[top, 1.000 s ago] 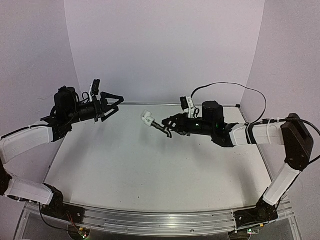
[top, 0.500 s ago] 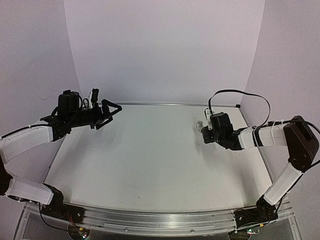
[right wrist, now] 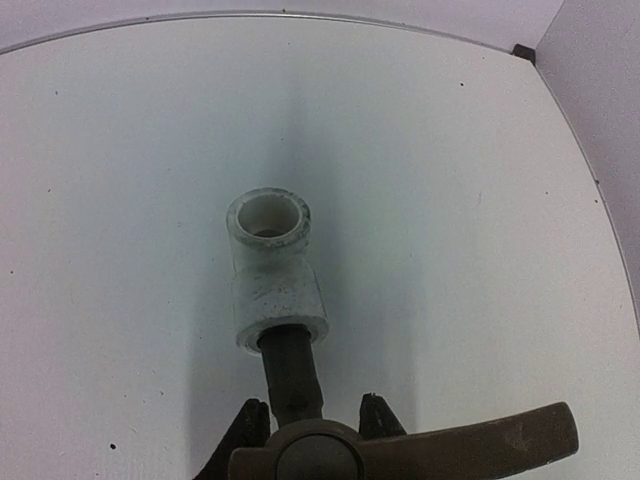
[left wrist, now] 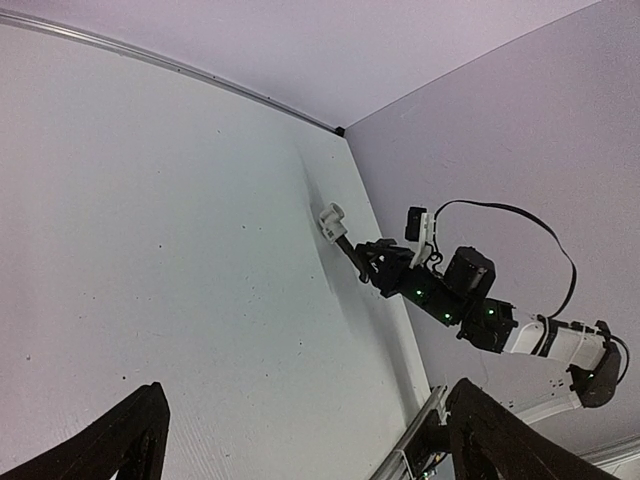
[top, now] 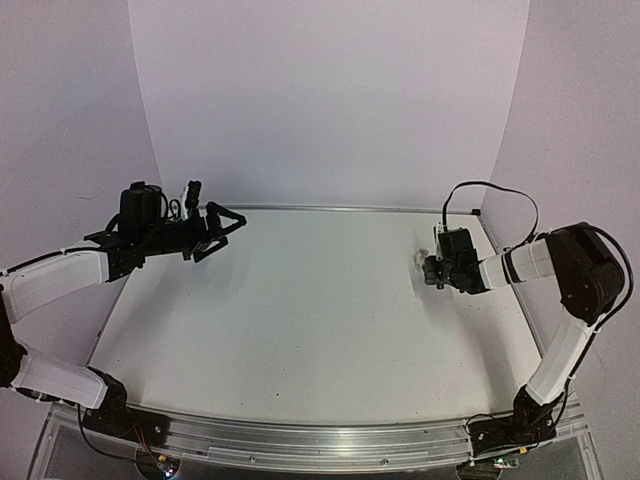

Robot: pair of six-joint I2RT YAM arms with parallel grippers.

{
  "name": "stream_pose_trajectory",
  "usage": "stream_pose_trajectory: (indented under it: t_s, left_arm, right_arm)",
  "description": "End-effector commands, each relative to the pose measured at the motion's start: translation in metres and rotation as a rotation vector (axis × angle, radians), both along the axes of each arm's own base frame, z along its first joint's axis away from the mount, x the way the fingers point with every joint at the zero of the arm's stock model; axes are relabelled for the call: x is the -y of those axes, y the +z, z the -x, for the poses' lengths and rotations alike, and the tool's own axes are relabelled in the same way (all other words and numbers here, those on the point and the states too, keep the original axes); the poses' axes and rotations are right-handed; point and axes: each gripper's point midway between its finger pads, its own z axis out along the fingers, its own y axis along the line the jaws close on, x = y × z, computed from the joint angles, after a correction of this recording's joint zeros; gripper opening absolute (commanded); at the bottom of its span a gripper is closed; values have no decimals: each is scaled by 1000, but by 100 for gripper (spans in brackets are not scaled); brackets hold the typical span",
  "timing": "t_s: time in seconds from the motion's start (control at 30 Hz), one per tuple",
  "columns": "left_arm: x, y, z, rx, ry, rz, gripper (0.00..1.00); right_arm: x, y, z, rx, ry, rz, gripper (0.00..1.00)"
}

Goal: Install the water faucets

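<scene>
Small dark grey tap (right wrist: 292,372), lever handle pointing sideways, tube plugging into white cylindrical fitting (right wrist: 275,280), joined pair being clamped in right gripper (right wrist: 310,408).

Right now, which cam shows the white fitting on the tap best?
Right wrist: the white fitting sits large in mid-frame, its open mouth visible and the tap stem entering its other end. Left wrist shows the fitting small and far off. The top view gives only a pale speck.
</scene>
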Motion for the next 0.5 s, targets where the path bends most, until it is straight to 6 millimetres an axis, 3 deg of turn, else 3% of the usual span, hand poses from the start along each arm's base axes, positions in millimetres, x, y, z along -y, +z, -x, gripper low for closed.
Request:
stream_pose_trajectory:
  t_s: [0.0, 0.07, 0.23, 0.37, 0.47]
  left_arm:
    - [2, 33, 4, 83, -25, 31, 100]
    - [2, 33, 5, 83, -25, 33, 100]
    - [2, 34, 6, 85, -28, 35, 100]
    - [2, 39, 8, 93, -35, 42, 100]
    - [1, 44, 9, 108, -31, 43, 100]
  right_arm:
    - [-11, 5, -7, 16, -23, -124, 30]
    - [-10, 3, -4, -7, -38, -132, 45]
    - [-12, 13, 11, -88, -60, -184, 73]
    - [-19, 29, 39, -186, -44, -273, 82]
    - [-21, 59, 63, -168, 1, -330, 86]
